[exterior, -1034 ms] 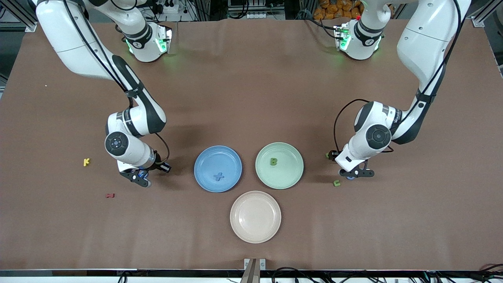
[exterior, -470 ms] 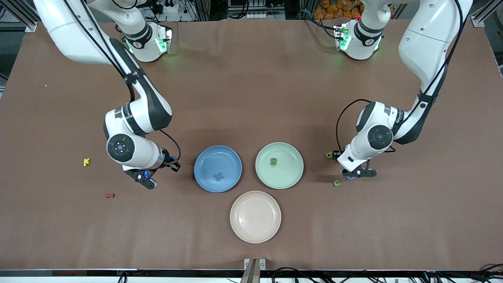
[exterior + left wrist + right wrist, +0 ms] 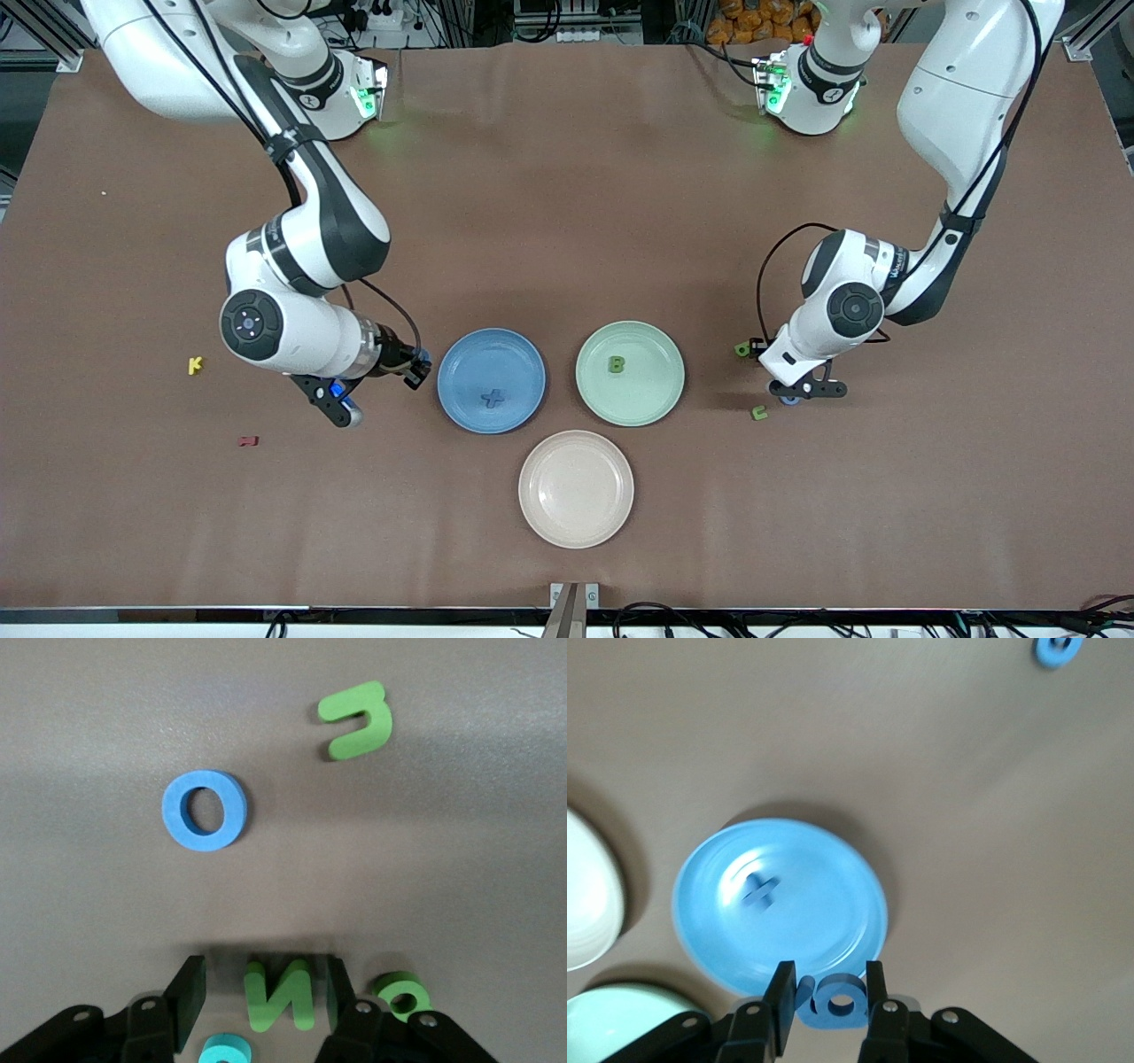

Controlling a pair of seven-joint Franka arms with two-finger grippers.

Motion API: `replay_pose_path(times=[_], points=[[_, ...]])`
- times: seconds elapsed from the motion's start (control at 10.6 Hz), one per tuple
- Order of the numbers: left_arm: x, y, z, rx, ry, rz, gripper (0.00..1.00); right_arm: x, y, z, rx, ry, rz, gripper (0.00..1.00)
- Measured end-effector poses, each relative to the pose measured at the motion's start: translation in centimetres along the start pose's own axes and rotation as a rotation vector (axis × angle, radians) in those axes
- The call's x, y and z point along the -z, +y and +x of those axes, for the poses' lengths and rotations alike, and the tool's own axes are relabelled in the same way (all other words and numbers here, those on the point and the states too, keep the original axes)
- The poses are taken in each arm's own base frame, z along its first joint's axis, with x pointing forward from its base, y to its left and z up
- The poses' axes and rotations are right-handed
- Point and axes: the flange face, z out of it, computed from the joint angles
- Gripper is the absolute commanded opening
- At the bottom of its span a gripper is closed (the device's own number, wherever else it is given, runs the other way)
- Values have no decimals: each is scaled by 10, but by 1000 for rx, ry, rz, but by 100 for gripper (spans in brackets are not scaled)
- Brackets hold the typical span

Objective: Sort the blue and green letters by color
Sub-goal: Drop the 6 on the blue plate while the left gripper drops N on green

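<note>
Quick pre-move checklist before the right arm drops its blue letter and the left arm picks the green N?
1. Right end effector shut on the blue letter: ok.
2. Right end effector over the blue plate: not ok, it is over the table beside the rim.
3. Blue plate has room: ok, only the blue X lies in it.
4. Left end effector straddles the green N, fingers open either side: ok.
5. Left fingers touching the N: not yet.
6. Neighbours clear of the left grasp: not ok, a small green letter lies right beside one finger; the blue O lies apart.
</note>
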Motion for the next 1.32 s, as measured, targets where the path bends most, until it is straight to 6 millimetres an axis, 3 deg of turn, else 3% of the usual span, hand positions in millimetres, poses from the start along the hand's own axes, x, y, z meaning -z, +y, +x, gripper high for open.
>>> replay_pose_path(times=[0.09,0.19,0.38,0.66,0.85,1.03,1.32], points=[[-1,0,0,0,-1,0,38,4,-11,-15,-19,-13,17,72],[-1,0,0,-1,-2,0,28,5,-19,-29,-24,-18,23,100],[0,3,0,-4,0,-2,0,4,-22,-35,-36,-19,23,100],[5,0,5,6,17,-6,0,4,-19,-28,-48,-17,23,100],[27,8,16,65,65,-21,0,7,-15,-19,-61,-14,27,100],[56,44,19,46,119,-36,0,10,-2,6,-44,-9,17,100],[84,132,1,30,171,-64,0,7,48,83,106,-24,-23,100]])
